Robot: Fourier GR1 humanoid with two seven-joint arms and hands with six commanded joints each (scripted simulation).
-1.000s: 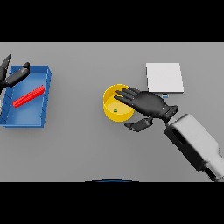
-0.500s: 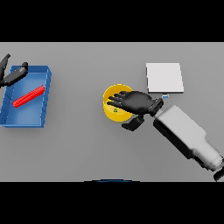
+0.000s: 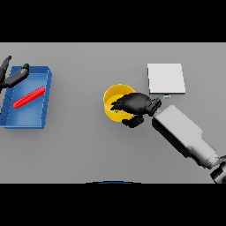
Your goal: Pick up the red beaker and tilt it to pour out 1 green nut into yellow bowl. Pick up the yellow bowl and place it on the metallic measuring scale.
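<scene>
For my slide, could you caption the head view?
Right hand over yellow bowl, measuring scale beside it.

One yellow bowl (image 3: 113, 98), one blue tray (image 3: 44, 99), one scale (image 3: 165, 78).

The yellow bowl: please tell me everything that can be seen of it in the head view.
The yellow bowl is round, plain and smooth, standing upright on the grey table near the middle, apart from the metallic scale to its right. A small green nut lies inside, near the front wall. The right hand reaches over its right side and hides that part of the rim, with the thumb below the front edge. Whether the hand really grips the rim cannot be told.
</scene>
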